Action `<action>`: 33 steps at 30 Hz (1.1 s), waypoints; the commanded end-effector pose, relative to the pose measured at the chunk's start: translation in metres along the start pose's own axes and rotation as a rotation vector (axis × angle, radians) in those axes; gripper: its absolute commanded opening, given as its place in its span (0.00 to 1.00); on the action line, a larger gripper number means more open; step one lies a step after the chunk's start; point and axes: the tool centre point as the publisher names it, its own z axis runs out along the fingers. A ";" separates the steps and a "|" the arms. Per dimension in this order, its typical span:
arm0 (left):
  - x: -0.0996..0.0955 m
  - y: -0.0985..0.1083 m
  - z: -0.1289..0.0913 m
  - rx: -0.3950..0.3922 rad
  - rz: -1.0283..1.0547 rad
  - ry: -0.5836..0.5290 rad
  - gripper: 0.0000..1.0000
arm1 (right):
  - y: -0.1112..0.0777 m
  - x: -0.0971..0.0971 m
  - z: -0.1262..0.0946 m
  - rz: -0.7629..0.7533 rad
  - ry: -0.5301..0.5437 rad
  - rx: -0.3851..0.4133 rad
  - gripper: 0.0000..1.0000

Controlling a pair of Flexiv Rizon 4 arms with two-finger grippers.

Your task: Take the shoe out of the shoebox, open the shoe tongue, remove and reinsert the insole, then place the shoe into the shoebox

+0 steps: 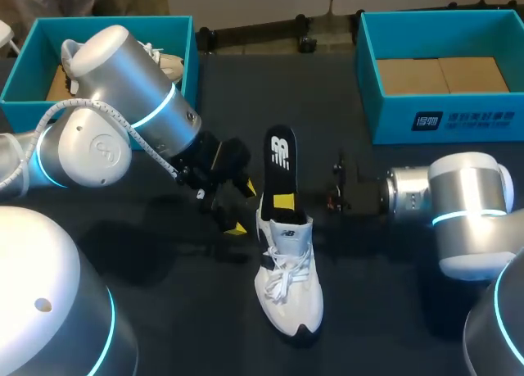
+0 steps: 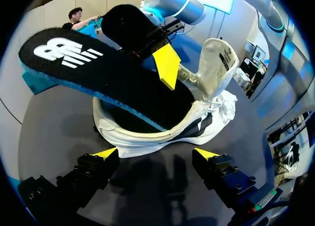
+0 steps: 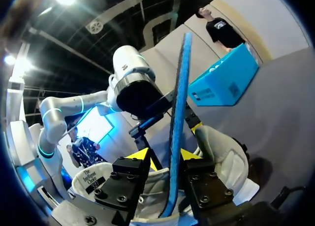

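Dark bench below, with one teal shoebox at far left and a second shoebox at far right. Mid-bench, outside both boxes: white shoe, toe near, heel far, tongue folded up and back, mouth agape for access.

Half out of that mouth, black insole, heel end high and leaning far, front end down inside the shoe. Judged as mid removal or mid reinsertion, with no telling which.

Straddled across its thickness by right pincer, narrow, one yellow tip on each side. Apparently not both touching, though with any contact partly hidden behind the foam edge. Straddled low, near the collar, probably to steer the foam without buckling. Right arm in from the right, wrist roughly level, fingers pointing left.

Left pincer spread wide, holding nothing, tips low over the bench just left of the shoe and clear of it. Likely stationed there to brace the shoe against sliding. Left arm slanting down from far left.
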 end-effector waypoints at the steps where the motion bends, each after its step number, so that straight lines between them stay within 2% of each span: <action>1: 0.000 0.000 0.001 0.000 0.000 0.001 1.00 | 0.008 0.002 0.004 -0.005 0.002 0.026 0.36; 8: 0.000 0.000 0.001 0.000 0.000 0.001 1.00 | 0.016 0.002 0.009 -0.014 0.006 0.041 0.34; 11: 0.000 0.000 0.001 0.000 0.000 0.001 1.00 | 0.019 0.001 0.009 -0.018 0.008 0.038 0.20; 12: 0.000 0.000 0.001 0.000 0.000 0.001 1.00 | 0.020 0.001 0.009 -0.018 0.008 0.037 0.13; 13: 0.000 0.000 0.001 0.000 0.000 0.001 1.00 | 0.020 0.000 0.009 -0.018 0.009 0.034 0.00; 20: 0.000 0.000 0.001 0.000 0.000 0.001 1.00 | 0.015 -0.007 0.008 0.019 0.008 0.018 0.00; 26: 0.000 0.000 0.001 0.000 0.000 0.001 1.00 | -0.006 -0.013 0.006 0.086 -0.008 0.000 0.00; 33: 0.000 0.000 0.001 0.000 0.000 0.001 1.00 | -0.027 -0.004 0.007 0.125 -0.026 0.002 0.00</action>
